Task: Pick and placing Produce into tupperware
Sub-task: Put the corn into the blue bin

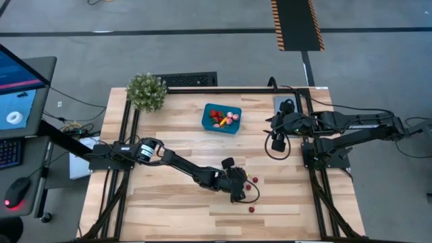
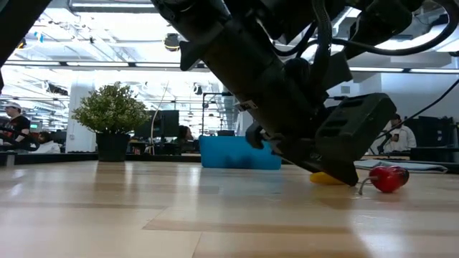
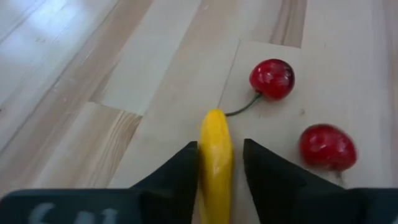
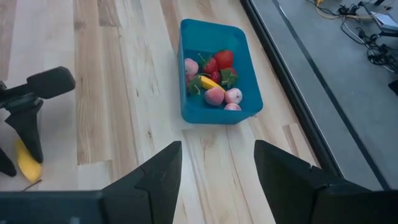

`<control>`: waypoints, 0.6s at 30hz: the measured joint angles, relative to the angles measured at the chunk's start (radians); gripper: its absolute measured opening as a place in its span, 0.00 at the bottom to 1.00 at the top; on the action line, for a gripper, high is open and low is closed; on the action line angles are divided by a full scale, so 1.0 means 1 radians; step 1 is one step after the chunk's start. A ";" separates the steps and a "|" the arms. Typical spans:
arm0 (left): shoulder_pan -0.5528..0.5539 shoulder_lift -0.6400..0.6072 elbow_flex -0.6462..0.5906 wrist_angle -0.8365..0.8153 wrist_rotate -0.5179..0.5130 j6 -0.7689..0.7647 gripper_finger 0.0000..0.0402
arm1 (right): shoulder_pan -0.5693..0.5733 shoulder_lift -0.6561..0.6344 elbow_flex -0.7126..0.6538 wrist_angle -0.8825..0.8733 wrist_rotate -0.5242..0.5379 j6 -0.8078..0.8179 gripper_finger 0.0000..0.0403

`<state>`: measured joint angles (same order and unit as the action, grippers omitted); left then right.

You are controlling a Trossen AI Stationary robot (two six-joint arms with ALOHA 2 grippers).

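Banana [image 3: 214, 158], small and yellow, is the piece everything turns on right now: it lies flat on the desk [image 1: 169, 202] between the two dark fingers [image 3: 180, 171] of the left hand [image 3: 217, 165], its long axis running straight out from the wrist, in line with the fingers and not across them. The fingers sit close on either flank, so I judge the hand is closing on the banana or already has it pinched; it is not yet lifted, since the low view shows the yellow piece [image 2: 326, 178] down on the wood under the hand.

Two red cherries [image 3: 272, 79] lie just beyond the banana's far tip, one with its stem curling toward it, the other [image 3: 328, 147] off to one side. They are near but not touching the fingers.

From above, the left hand [image 1: 237, 185] works at the near middle of the desk, and the blue tupperware [image 1: 222, 119] sits well away toward the far edge, already holding strawberries and pink pieces [image 4: 214, 81]. So the carry, I reckon, goes up and toward the far edge.

The right hand [image 4: 217, 168] hangs with its fingers spread and nothing between them, looking down toward the tupperware [image 4: 239, 46], nearer to it than the left.
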<state>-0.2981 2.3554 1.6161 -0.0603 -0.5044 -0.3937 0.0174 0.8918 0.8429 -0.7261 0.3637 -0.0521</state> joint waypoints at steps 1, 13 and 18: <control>0.001 0.000 0.000 -0.001 -0.001 -0.004 0.27 | 0.000 0.000 0.000 0.000 0.000 0.000 0.56; 0.002 0.000 -0.001 0.002 -0.016 -0.075 0.10 | 0.000 0.000 0.000 0.000 0.000 0.000 0.56; 0.002 0.003 0.047 -0.044 -0.006 -0.100 0.12 | 0.000 0.000 0.000 0.000 0.000 0.000 0.56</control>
<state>-0.2962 2.3589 1.6629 -0.1045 -0.5103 -0.4941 0.0174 0.8921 0.8429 -0.7261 0.3637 -0.0521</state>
